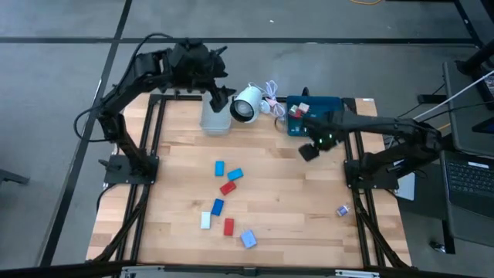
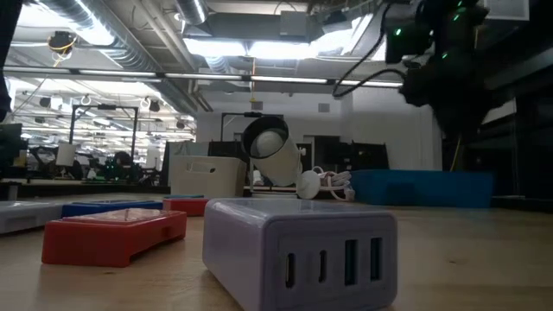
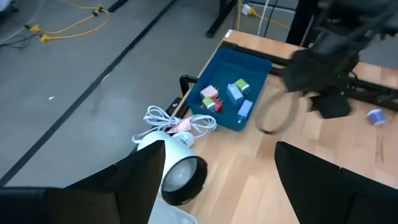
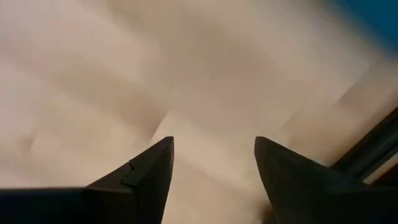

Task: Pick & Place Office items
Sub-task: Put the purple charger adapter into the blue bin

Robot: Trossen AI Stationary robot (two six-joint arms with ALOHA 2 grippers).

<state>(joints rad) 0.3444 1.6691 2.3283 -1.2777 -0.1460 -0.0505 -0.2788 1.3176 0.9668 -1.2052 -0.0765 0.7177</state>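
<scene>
Several small blocks, red, blue, light-blue and white, lie flat on the wooden table around a red one [image 1: 228, 188]. A purple bit [image 1: 342, 210] lies by the right edge. More pieces, among them a green one [image 3: 241, 85], sit in the blue tray [image 1: 333, 104]. My left gripper [image 1: 222, 99] hangs open over the grey bin [image 1: 216, 121], next to the white round object [image 1: 245, 104]. Its spread fingers show in the left wrist view [image 3: 217, 180]. My right gripper [image 1: 309, 150] is open above bare table in front of the tray, and it holds nothing [image 4: 213, 155].
The white round object [image 3: 177, 171] with its coiled cord [image 3: 168, 121] lies between bin and tray at the far edge. In the low view a pale block with ports [image 2: 298, 250] and a red block [image 2: 112, 235] fill the foreground. Dark frame rails run along both table sides.
</scene>
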